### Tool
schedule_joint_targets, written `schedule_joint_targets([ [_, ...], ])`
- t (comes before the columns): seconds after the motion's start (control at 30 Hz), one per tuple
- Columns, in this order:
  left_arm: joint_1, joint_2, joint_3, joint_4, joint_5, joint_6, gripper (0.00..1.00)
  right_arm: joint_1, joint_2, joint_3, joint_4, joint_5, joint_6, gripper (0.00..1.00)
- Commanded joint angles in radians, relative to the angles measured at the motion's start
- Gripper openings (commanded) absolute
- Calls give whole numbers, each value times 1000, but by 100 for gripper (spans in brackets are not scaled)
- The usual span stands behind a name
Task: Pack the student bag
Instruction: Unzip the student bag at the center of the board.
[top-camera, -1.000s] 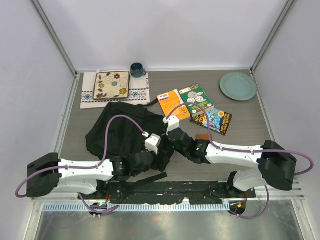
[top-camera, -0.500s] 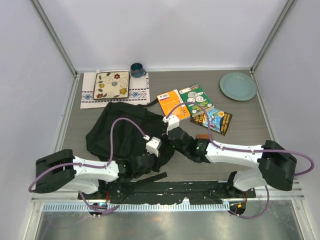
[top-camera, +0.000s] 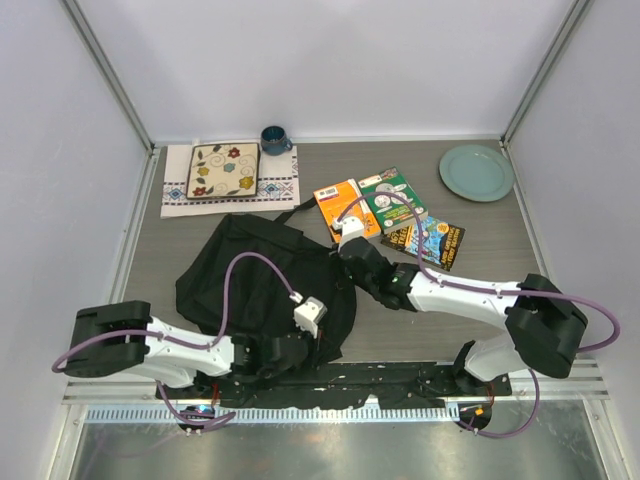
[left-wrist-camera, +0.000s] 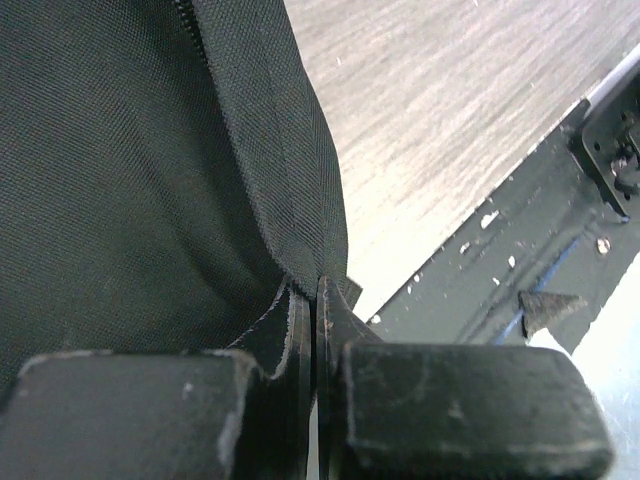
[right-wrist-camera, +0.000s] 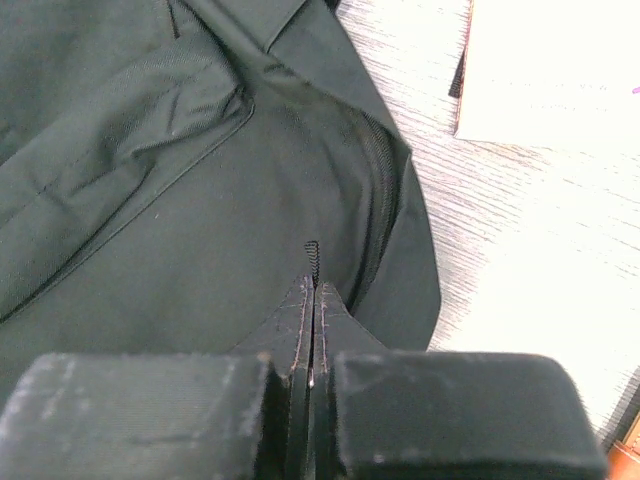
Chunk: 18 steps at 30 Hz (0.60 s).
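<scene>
**A:** Where does the student bag (top-camera: 262, 285) lie?

**B:** It lies crumpled on the worktop (top-camera: 500, 235), left of centre, and reaches toward the near edge between the two arms.

**A:** And the left tool (left-wrist-camera: 316, 288)?

**B:** It sits at the bag's near right corner. Its wrist view shows the fingers pressed together, with the edge of the bag's fabric pinched between the tips. A zip line runs up the cloth above them, and bare worktop begins just right of that edge.

**A:** The right tool (right-wrist-camera: 312, 292)?

**B:** It is at the bag's far right edge, with the bag's right side lying between it and the left tool. Its fingers are closed too, and a thin ribbed black tab of the bag sticks out from between the tips. A curved zip seam runs just right of that tab.

**A:** What lies around the bag?

**B:** An orange book (top-camera: 345, 207), a green book (top-camera: 392, 198) and a dark picture book (top-camera: 427, 241) lie beyond the right tool. The orange one is nearest the bag. A green plate (top-camera: 476, 171) sits in the far right corner. Beyond the bag on the left, a patterned square mat (top-camera: 223, 170) rests on a white embroidered cloth (top-camera: 176, 187), with a blue mug (top-camera: 274, 139) just beside it.
</scene>
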Motion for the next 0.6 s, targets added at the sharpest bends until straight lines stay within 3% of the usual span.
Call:
schedule_joint_targets([
  [0.0,-83,-30,-16,-104,12,-84,0,-33,7,66,122,10,-29,1],
  [0.17,-149,-99,-67,-164,-63,-163,0,-41,6,51,140,-45,-40,0],
  [0.23,-151,-149,-81,-198,-91,-182,6,-39,-11,19,172,-73,-40,1],
  [0.27,-151,-169,-79,-211,-111,-185,26,-41,-19,8,177,-95,-35,1],
  [0.37,-151,-269,-62,-280,-195,-183,61,-39,-59,-36,202,-134,-31,0],
  [0.43,-151,-353,-38,-317,-255,-157,71,-39,-89,-67,214,-154,-26,1],
  [0.47,-149,-379,-29,-327,-275,-147,83,-39,-97,-76,215,-163,-25,1],
  [0.57,-151,-462,4,-334,-347,-81,91,-39,-129,-105,232,-191,-8,1],
])
